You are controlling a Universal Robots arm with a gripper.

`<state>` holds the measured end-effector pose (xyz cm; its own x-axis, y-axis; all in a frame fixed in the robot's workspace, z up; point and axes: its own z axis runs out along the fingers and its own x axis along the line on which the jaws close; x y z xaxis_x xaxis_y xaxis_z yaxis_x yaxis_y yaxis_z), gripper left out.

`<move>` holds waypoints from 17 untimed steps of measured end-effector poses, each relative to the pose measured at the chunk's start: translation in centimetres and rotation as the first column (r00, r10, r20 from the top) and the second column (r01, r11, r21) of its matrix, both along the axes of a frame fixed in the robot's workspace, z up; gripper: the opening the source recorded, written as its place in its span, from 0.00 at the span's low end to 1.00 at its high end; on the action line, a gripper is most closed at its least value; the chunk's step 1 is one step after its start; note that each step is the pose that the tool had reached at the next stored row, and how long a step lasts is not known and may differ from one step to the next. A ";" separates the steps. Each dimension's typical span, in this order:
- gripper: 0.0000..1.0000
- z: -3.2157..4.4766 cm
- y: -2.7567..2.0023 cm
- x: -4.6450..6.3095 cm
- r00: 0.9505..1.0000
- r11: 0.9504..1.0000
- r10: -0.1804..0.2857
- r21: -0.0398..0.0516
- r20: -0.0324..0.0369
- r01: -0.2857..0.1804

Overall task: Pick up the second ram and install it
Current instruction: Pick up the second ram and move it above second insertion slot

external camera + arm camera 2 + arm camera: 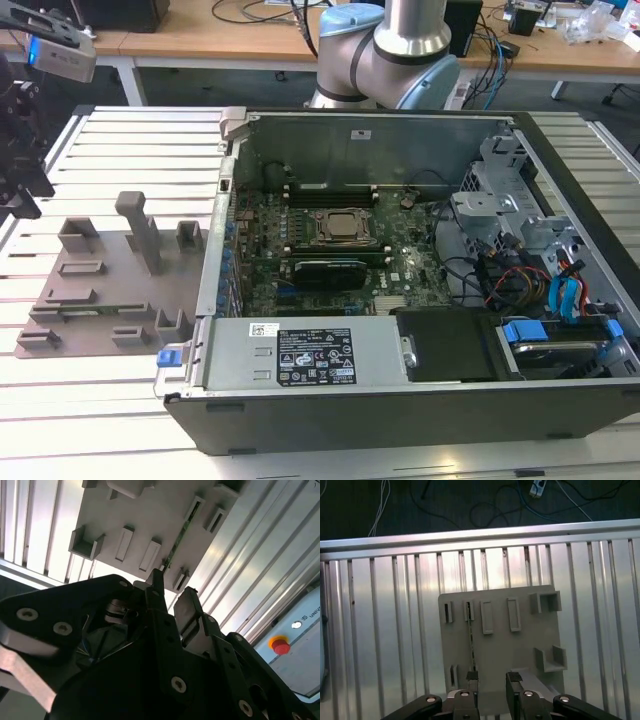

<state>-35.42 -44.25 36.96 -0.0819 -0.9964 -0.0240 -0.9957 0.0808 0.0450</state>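
Observation:
The second ram (471,645) is a thin green stick standing on edge in a slot of the grey holder tray (530,645); in the second wrist view the ram (175,550) appears as a narrow green line on the tray (130,510). My gripper (493,680) hangs above the tray's near edge, open, with nothing between its fingers. One fingertip (472,677) lines up with the ram's near end, apart from it. In the exterior view the gripper (22,195) is above the tray (100,290) at that view's left.
The open computer case (400,400) lies to the exterior view's right of the tray, with the motherboard, CPU socket (340,227) and black memory slots (330,252) inside. The ribbed metal table (380,630) ends at a rail (480,535). A red stop button (280,645) sits off the table.

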 end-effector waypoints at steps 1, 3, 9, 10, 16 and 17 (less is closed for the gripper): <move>0.36 -0.31 0.00 0.0 1.000 1.000 0.000 0.000 0.000 0.000; 0.36 -0.52 0.00 0.0 1.000 1.000 0.000 0.000 0.000 0.000; 0.36 -1.28 0.00 0.0 1.000 1.000 0.000 0.000 0.000 0.000; 0.36 -1.43 0.00 0.0 1.000 1.000 0.000 0.000 0.000 0.000; 0.36 -2.07 0.00 0.0 1.000 1.000 0.000 0.000 0.000 0.000; 0.36 -2.22 0.00 0.0 1.000 1.000 0.000 0.000 0.000 0.000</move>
